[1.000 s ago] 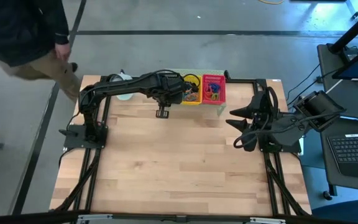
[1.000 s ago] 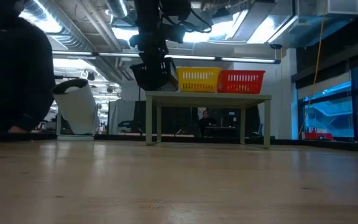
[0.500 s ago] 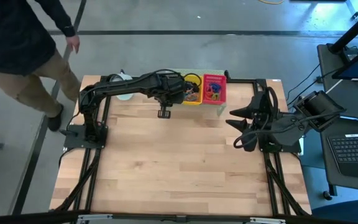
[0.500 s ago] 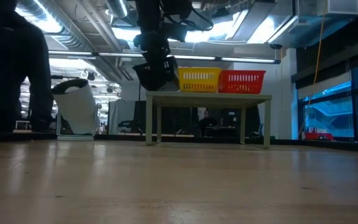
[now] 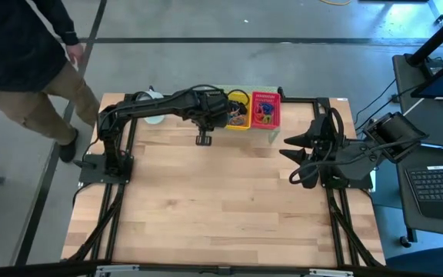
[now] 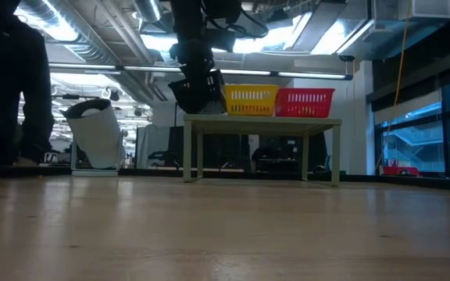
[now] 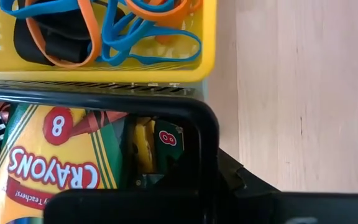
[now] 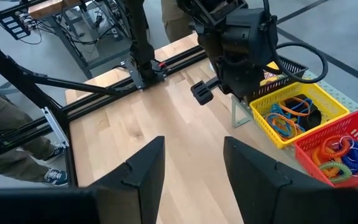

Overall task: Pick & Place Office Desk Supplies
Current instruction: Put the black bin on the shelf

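We're at the pick stage: the left gripper hangs over the black mesh tray on the pale green shelf, jaws closed on the tray's rim and holding it tilted. The yellow-green crayon box lies in that tray right under them; the blue and orange rubber loops sit just beyond in the yellow mesh tray. The right gripper waits well apart over the wooden table, jaws spread and empty; next we'd judge the left jaws must keep their grip on the rim and move the black tray.
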